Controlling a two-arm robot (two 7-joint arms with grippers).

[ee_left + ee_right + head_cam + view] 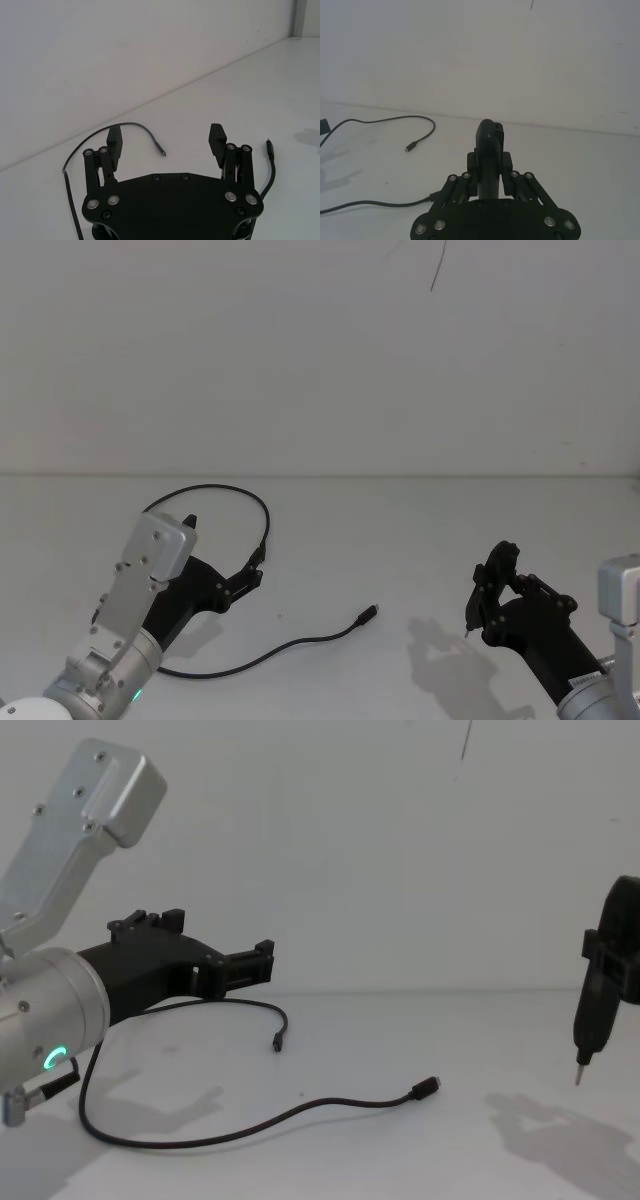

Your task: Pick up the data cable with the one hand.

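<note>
While the left gripper (222, 548) hangs above the white table (400, 530), its two fingers (115, 142) are spread wide apart. There is nothing between them, so it holds nothing. One green ring (52, 1058) glows on the thick silver part behind it.

There is one data cable (300, 642). It is long, thin and black, and it lies flat on the table. It runs under the left arm and makes a big loop around the left gripper.

The cable has two small plugs. The first plug (369, 614) lies out in the open, between the two grippers. The second plug (258, 558) lies on the table near the tip of one left finger. In the chest view the left gripper is up in the air over this plug and does not touch it. In the left wrist view this plug shows between the two open fingers, a little farther on.

The right gripper (470, 625) is over on the right side, well apart from the cable. Its two fingers are closed on a black tool shaped like a pen. One thin silver pin (578, 1075) points down from the tool's tip.
</note>
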